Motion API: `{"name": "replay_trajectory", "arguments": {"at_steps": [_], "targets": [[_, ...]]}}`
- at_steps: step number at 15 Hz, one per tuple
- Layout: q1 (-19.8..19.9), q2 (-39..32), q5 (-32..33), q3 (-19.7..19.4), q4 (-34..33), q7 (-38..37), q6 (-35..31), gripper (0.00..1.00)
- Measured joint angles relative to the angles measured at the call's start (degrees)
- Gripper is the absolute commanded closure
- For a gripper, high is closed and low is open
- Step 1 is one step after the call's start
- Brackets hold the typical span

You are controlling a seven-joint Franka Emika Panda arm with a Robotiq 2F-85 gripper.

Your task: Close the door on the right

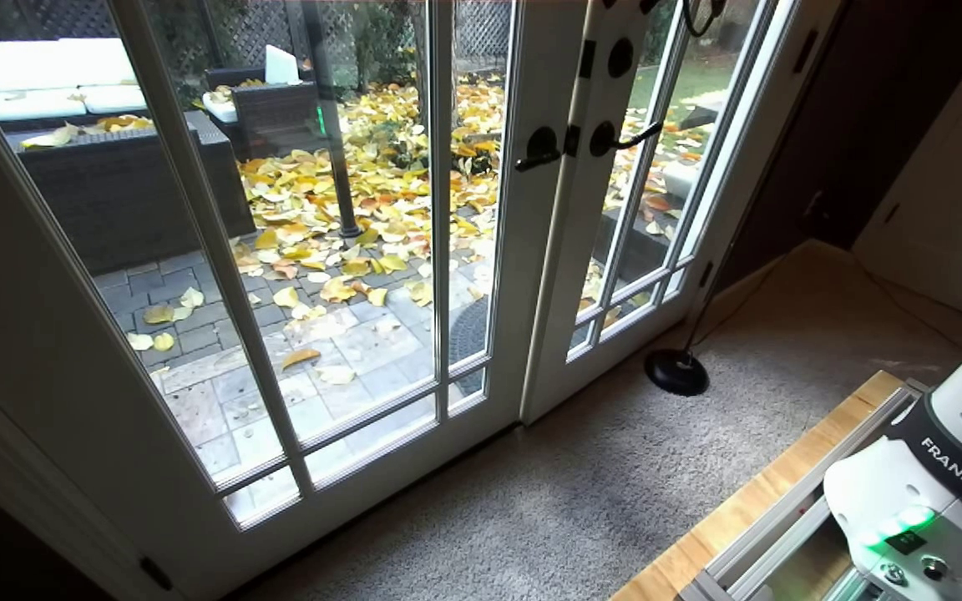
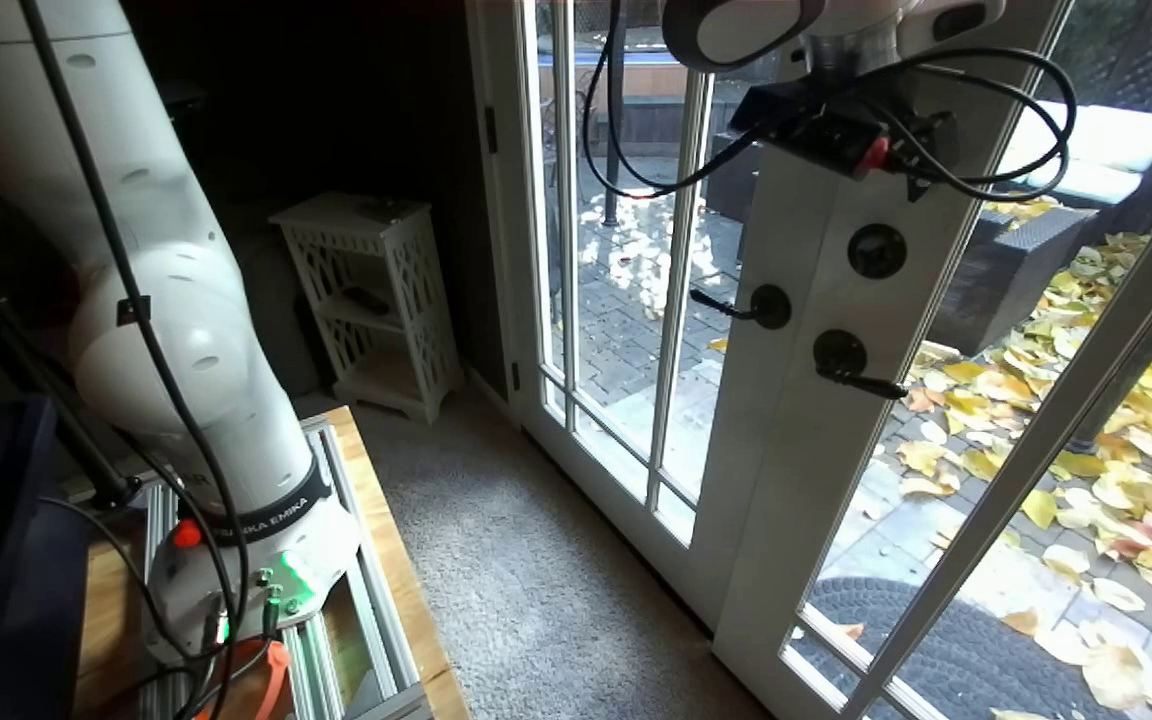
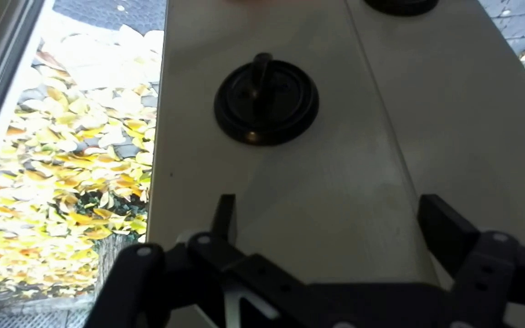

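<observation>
The door [image 1: 610, 96] is the white-framed glazed leaf with a round dark deadbolt and lever handle; it also shows in an exterior view [image 2: 796, 500]. Its latch edge shows as a pale strip beside the matching leaf, and it seems slightly ajar. The lever [image 1: 638, 136] also shows in an exterior view [image 2: 861, 382]. My gripper [image 3: 333, 218] is open and empty, facing the leaf's flat stile above the deadbolt [image 3: 266, 102]. One finger is over the stile, the other by the seam. Contact cannot be told. In an exterior view the gripper [image 2: 926, 165] is near the top.
The matching leaf [image 2: 726, 530] has its own lever [image 1: 539, 159]. Loose cables [image 2: 626, 165] loop around the wrist. A round black base [image 1: 676, 371] with a thin pole stands on the carpet. The robot's wood-edged table [image 1: 748, 501] and a white shelf [image 2: 376, 320] are nearby.
</observation>
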State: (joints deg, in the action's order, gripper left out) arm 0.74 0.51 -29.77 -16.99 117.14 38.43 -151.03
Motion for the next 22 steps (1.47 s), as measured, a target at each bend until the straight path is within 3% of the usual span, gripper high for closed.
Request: {"name": "replay_trajectory", "arguments": {"at_steps": [7,13,17,22], "targets": [[3.7,0.0,6.5,3.8,0.2,-2.4,0.6,0.0],[6.6,0.4,15.7,4.0,0.8,-6.4,7.8,0.0],[7.2,0.4,14.9,4.2,0.6,-6.2,7.8,0.0],[7.0,0.3,9.1,5.9,-0.1,-3.6,6.1,0.0]]}}
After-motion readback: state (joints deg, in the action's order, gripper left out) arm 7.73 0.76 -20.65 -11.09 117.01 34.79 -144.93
